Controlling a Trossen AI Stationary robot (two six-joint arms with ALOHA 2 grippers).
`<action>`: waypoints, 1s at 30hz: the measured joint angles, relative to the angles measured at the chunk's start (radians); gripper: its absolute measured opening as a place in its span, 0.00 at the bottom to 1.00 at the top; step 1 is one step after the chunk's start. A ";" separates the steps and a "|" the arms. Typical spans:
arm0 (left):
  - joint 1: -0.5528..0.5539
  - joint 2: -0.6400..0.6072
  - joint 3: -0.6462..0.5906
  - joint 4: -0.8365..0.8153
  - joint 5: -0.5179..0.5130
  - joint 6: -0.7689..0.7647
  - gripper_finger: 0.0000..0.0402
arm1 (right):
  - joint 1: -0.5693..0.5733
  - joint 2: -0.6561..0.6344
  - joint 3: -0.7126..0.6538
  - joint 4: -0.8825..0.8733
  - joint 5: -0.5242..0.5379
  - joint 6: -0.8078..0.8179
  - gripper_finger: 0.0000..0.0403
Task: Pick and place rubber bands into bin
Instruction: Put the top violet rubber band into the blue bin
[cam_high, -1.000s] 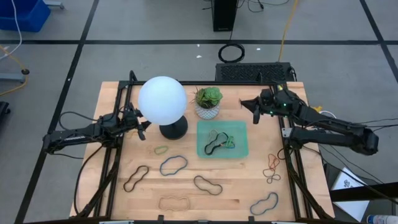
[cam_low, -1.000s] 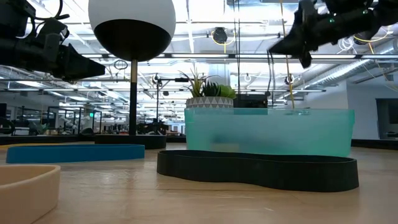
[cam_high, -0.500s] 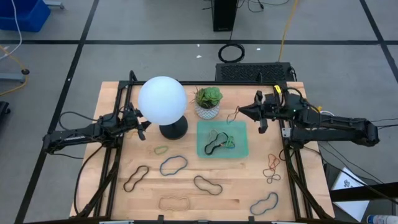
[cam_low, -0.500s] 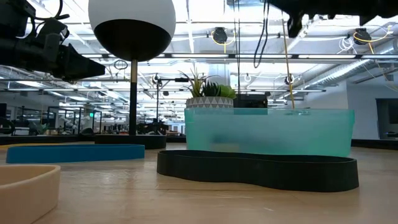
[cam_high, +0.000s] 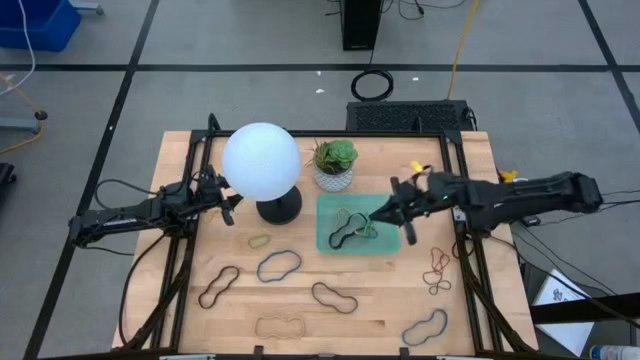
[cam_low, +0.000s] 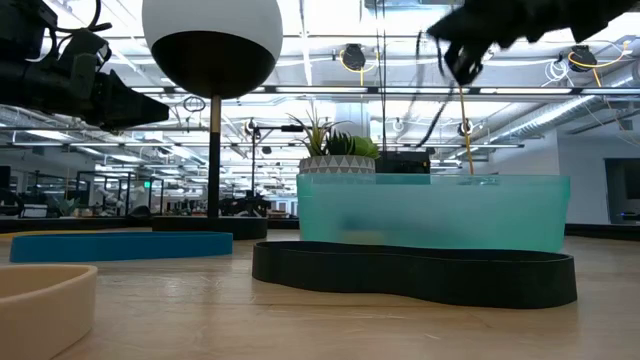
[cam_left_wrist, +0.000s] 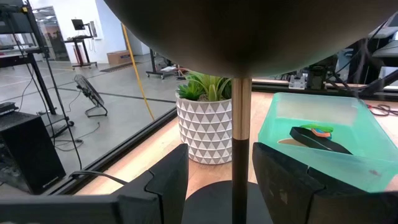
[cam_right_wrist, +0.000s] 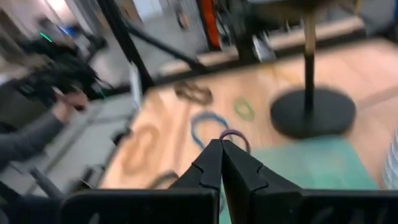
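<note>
Since the earlier frames the right arm has swung from behind the bin's right end in over the bin (cam_high: 390, 240), while the left arm has stayed put beside the lamp.

Its right gripper (cam_high: 383, 213) has its fingers (cam_right_wrist: 214, 163) pressed fully together, pinching one thin rubber band (cam_right_wrist: 232, 135) whose small loop pokes out just past the tips; in the high view that band hangs above the bin's right half.

Inside the bin lie at least three rubber bands (cam_high: 350, 228): a black one, a green one and an orange one, overlapping, so the exact count is hard to tell.

On the bare table (cam_high: 180, 160) I count six separate loops: a small green one (cam_high: 259, 241), a blue one (cam_high: 279, 265), a dark brown one (cam_high: 217, 286), a black one (cam_high: 334, 297), a tan one (cam_high: 279, 326) and another blue one (cam_high: 425, 327). A tangled orange-and-brown cluster (cam_high: 437, 271) lies right of the bin, number unclear.

The left gripper (cam_high: 232, 204) hovers with fingers well apart, holding nothing, on either side of the lamp's stem (cam_left_wrist: 240, 137) as its wrist camera sees it.

One lamp (cam_high: 261, 162) stands left of the bin and one potted plant (cam_high: 334, 165) behind it. No readable writing shows.
</note>
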 joint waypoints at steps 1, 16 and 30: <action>0.000 0.000 0.000 0.000 0.000 0.000 0.46 | 0.011 0.026 0.000 -0.011 0.024 -0.001 0.00; 0.000 0.000 0.000 0.000 0.000 0.000 0.46 | 0.062 0.372 0.000 -0.054 0.222 0.012 0.00; 0.000 0.000 0.000 0.000 0.000 0.000 0.46 | 0.061 0.519 0.000 -0.077 0.221 0.065 0.00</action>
